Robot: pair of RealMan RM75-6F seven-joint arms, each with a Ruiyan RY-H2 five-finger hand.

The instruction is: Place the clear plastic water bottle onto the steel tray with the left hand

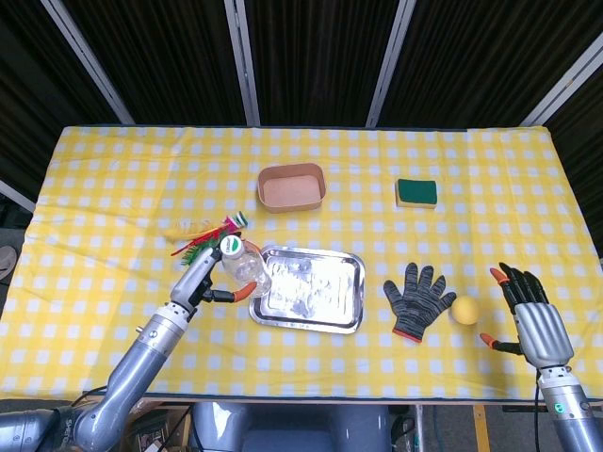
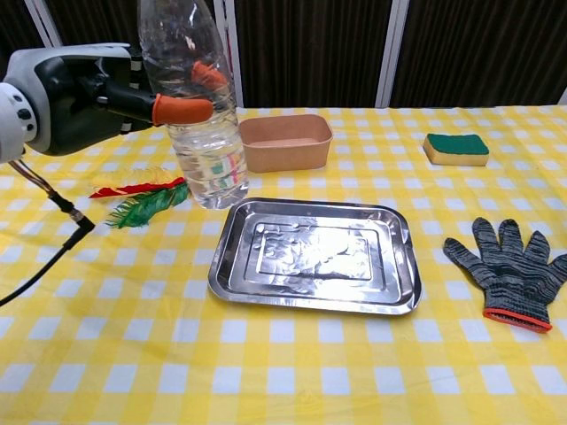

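Note:
My left hand (image 2: 84,96) (image 1: 203,281) grips the clear plastic water bottle (image 2: 197,115) (image 1: 245,267) around its upper body, holding it upright. The bottle's base hangs just left of the steel tray's (image 2: 314,255) (image 1: 311,287) far-left corner, low over the cloth; whether it touches the table I cannot tell. The tray holds nothing. My right hand (image 1: 529,318) rests at the table's front right with fingers spread, holding nothing; it does not show in the chest view.
A feather shuttlecock (image 2: 151,197) lies just left of the bottle. A brown paper bowl (image 2: 285,142) stands behind the tray. A green sponge (image 2: 455,148) sits far right, a grey glove (image 2: 512,270) and a yellow ball (image 1: 464,310) right of the tray.

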